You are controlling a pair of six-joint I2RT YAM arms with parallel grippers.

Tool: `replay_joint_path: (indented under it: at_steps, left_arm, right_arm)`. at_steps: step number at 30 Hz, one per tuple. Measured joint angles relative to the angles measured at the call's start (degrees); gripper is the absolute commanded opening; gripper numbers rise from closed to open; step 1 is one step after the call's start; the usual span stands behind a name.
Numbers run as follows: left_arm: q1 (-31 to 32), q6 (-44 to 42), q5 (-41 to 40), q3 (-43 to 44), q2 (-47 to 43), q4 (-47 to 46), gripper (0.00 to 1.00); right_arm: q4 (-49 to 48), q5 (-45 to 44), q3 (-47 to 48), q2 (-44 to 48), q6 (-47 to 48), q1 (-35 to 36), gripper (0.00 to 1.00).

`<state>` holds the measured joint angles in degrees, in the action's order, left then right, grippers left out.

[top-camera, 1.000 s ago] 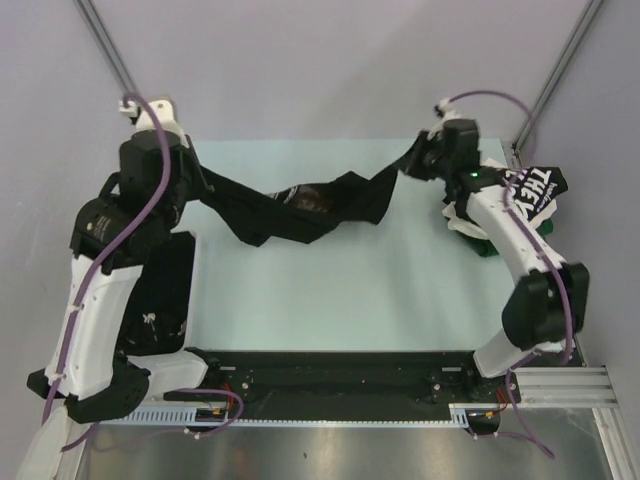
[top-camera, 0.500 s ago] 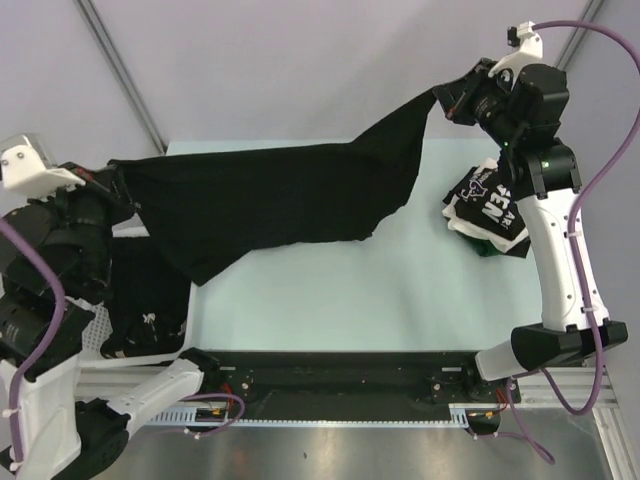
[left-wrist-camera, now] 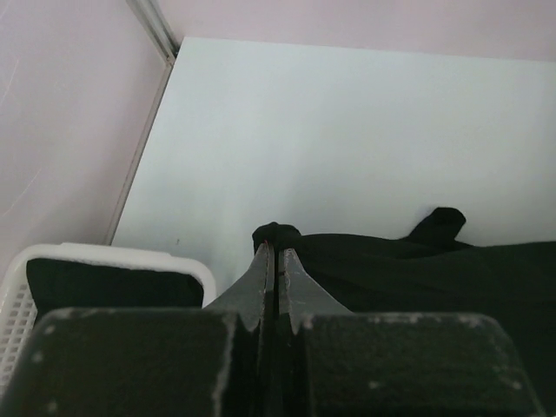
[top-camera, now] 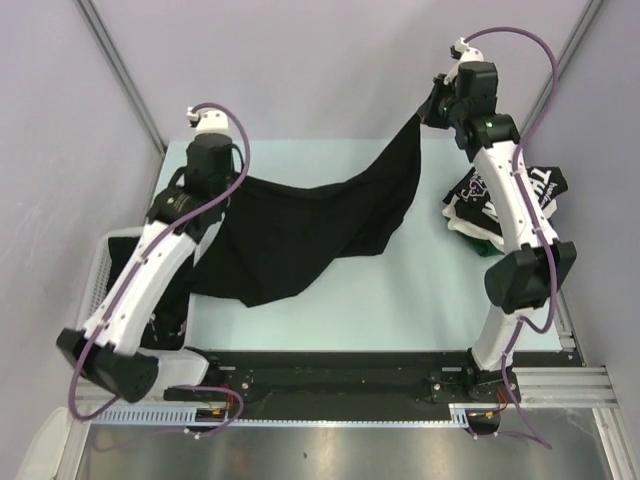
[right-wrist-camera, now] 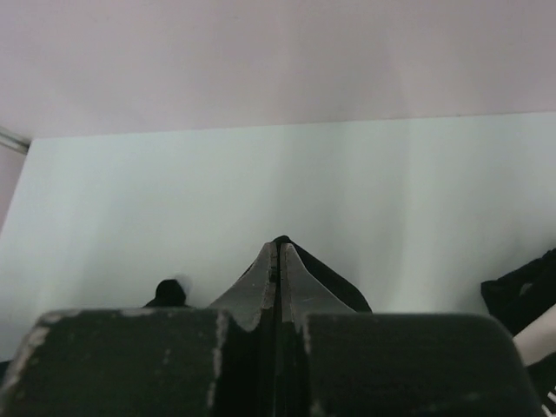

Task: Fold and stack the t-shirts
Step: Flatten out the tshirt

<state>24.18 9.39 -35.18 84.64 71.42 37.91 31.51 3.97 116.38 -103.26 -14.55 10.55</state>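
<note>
T-shirt point(top-camera: 310, 225) corners in left gripper point(left-wrist-camera: 276, 249) and right gripper point(right-wrist-camera: 278, 247)

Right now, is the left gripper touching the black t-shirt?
Touching. The left wrist view shows the left gripper shut, its fingers pinching a bunched edge of the black t-shirt.

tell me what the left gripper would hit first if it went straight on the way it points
Beyond the black t-shirt pinched in the left gripper, probably the back wall; depth is unclear.
</note>
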Motion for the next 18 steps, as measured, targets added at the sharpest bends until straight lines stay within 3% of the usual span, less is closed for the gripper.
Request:
replay_joint_path:
  at_steps: [4,10,18]
  left_arm:
    - [-2.8,-1.7,1.3,1.3,5.7,-3.6,0.0]
    - [-8.1,-2.0,2.9,12.6,12.5,-5.8,0.0]
    - [-8.2,-1.9,7.3,22.4,8.3,-8.3,0.0]
  right_arm:
    - [1.4,-1.1,6.8,-5.1,1.1,-0.2,0.0]
    - [0.4,-1.3,19.7,-7.5,1.6,-0.3,0.0]
    - [-0.4,-1.0,21.3,0.1,3.4,-1.2,0.0]
